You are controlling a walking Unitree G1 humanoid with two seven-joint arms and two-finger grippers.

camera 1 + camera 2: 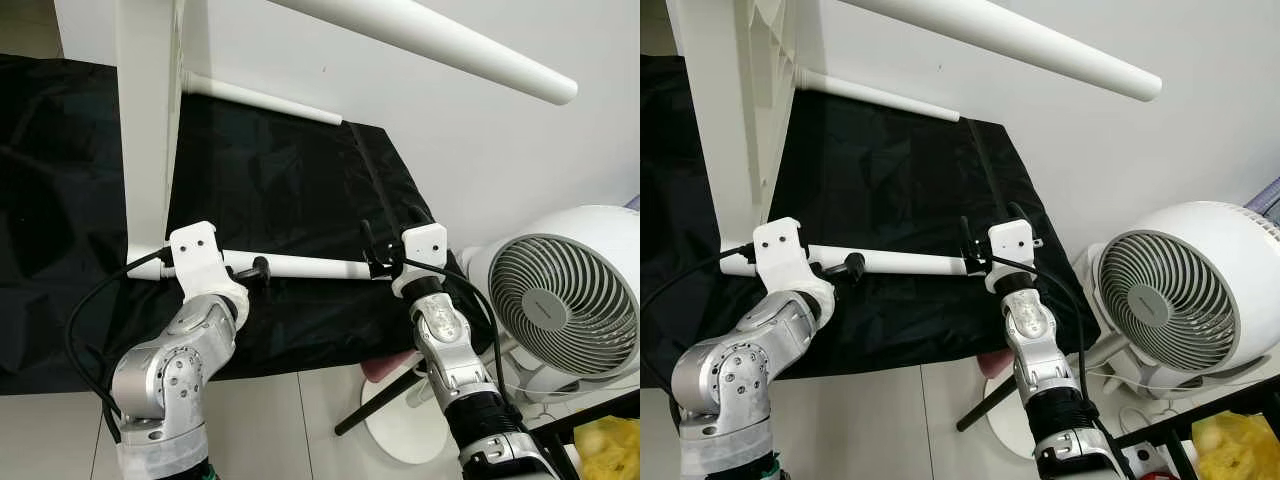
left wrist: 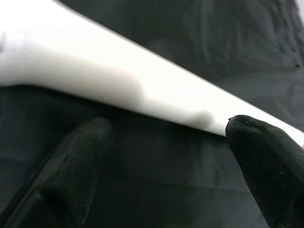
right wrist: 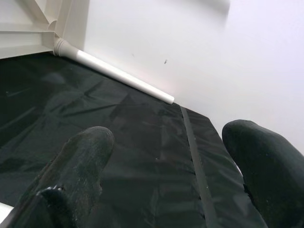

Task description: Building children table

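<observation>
Left eye view: smooth white round table leg (image 1: 300, 266) is lying across wrinkled black cloth (image 1: 280, 170)
Left gripper (image 1: 262, 270): fingers are spread beside the leg
Right gripper (image 1: 375, 255): fingers are spread at the leg's end
Fan (image 1: 560, 300): round white grille is standing nearby

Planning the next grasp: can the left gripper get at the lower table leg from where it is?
Probably yes. The left gripper is open right beside the lower table leg, with the leg running just past its fingers and nothing between them.

White table legs (image 1: 300, 266); black cloth (image 1: 280, 180); white fan (image 1: 560, 300); silver arms (image 1: 170, 375).
</observation>
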